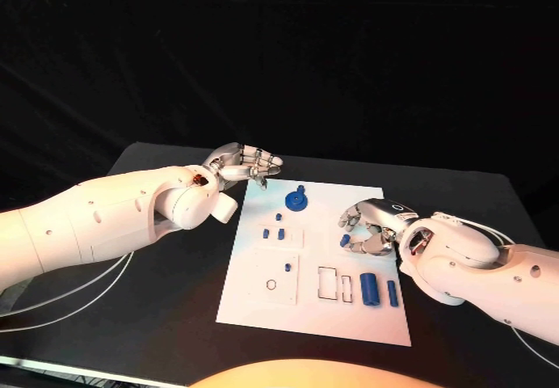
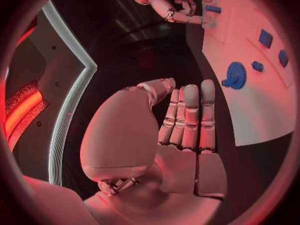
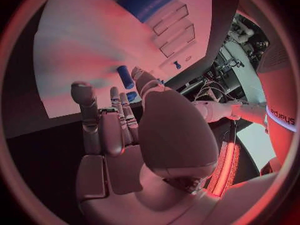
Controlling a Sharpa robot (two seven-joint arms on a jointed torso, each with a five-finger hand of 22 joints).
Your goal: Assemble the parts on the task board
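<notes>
The white task board (image 1: pixel 308 267) lies mid-desk (image 1: pixel 152 323), with a blue gear (image 1: pixel 298 200) near its far edge and blue cylinders (image 1: pixel 369 288) near its right side. The left hand (image 1: pixel 247 166) hovers off the far left corner, fingers (image 2: pixel 190 116) pressed together, holding nothing. The right hand (image 1: pixel 373 226) (over the right edge) curls beside a small blue part (image 1: pixel 346 240); grip unclear.

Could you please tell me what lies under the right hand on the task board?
Under the right hand a small blue part shows at its fingertips, on the task board. Whether the hand holds it, and what else lies beneath the palm, is covered.
</notes>
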